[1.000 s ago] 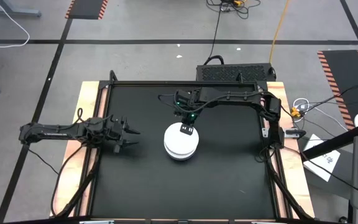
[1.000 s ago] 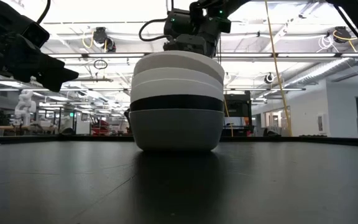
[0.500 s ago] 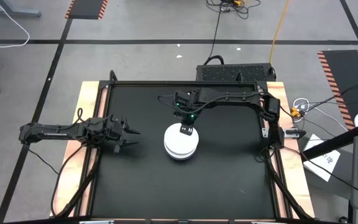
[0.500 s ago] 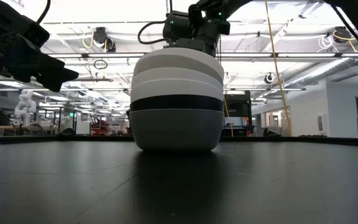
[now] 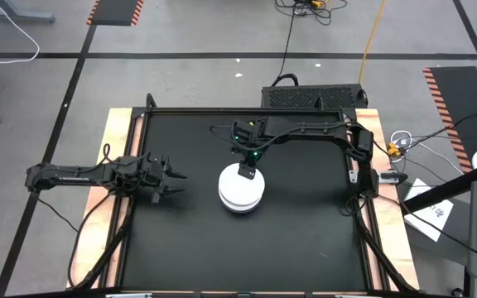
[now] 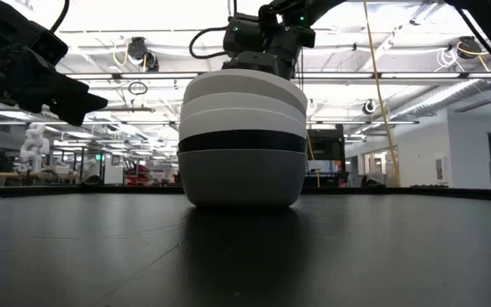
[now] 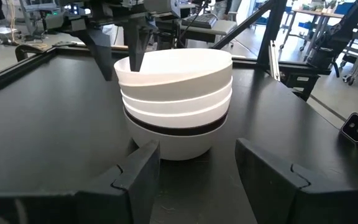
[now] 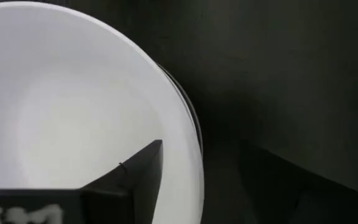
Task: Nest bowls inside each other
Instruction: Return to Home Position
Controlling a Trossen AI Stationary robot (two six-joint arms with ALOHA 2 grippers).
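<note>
High view: bowls (image 5: pixel 240 192) nested on table (image 5: pixel 305 232), black box (image 5: pixel 313 97) behind. Right gripper (image 5: pixel 246 172) over stack rim, parted, empty; left gripper (image 5: pixel 180 184) aside, likewise.

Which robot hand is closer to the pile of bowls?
The right. The right gripper hangs right at the rim of the stack of bowls, straddling it. The left gripper waits out to the robot's left, clearly apart.

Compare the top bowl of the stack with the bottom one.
The top bowl is white; the bottom bowl is grey. The top bowl sits tilted with its inside empty; the bottom bowl stands flat on the table, holding the others. Both are round and similar in size.
</note>
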